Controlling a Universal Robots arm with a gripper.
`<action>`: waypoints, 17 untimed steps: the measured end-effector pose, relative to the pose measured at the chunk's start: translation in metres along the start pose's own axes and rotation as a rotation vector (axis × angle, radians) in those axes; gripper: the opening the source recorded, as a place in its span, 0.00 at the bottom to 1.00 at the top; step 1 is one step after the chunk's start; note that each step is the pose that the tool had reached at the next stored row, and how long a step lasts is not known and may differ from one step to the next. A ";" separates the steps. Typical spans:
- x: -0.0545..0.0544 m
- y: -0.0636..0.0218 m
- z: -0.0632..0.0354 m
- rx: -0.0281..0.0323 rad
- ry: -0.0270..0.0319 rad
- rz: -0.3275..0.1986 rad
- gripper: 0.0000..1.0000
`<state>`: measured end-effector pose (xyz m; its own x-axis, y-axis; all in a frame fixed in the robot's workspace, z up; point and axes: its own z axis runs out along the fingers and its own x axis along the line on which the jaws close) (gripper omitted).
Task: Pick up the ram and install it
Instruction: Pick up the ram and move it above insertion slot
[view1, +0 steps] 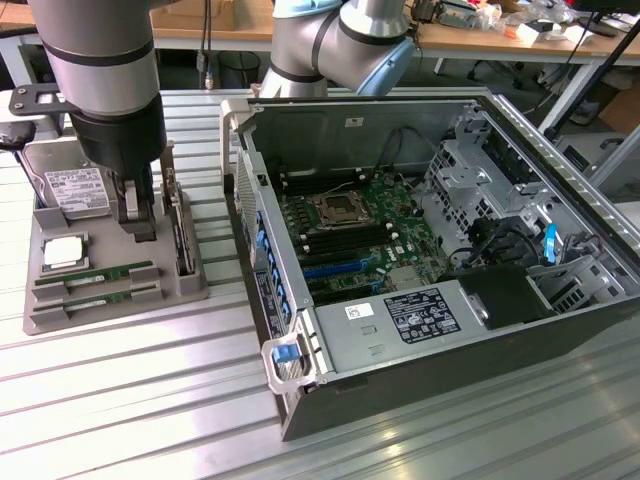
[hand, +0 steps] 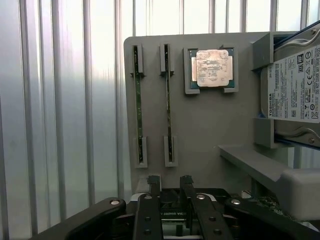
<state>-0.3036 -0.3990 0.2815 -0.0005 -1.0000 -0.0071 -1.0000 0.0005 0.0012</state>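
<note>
**Two Sticks in Tray, Hand Empty**

Hand (hand: 170, 180) is released: jaws parted, nothing between them. It hangs over the end of the grey tray (hand: 200, 130), just beside the upright green card (view1: 181, 235). The ram (hand: 168, 100) lies edge-up in its slots, roughly in line with the hand. The second stick (hand: 138, 100) sits just beside it.

Risk: an off-line descent could strike the neighbouring stick or the slot blocks, and a skewed grip could tilt the ram.

Clearance between the sticks is narrow. Bare table (view1: 150, 400) separates the tray from the computer case (view1: 430, 350).
</note>
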 end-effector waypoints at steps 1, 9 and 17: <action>0.000 0.0000 0.0002 0.0000 0.0000 0.000 0.30; 0.000 0.0000 0.0034 0.0001 -0.0001 0.000 0.30; 0.000 0.0074 0.0062 0.0001 -0.0010 0.000 0.30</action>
<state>-0.3110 -0.3989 0.2753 -0.0006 -1.0000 -0.0081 -1.0000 0.0005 0.0012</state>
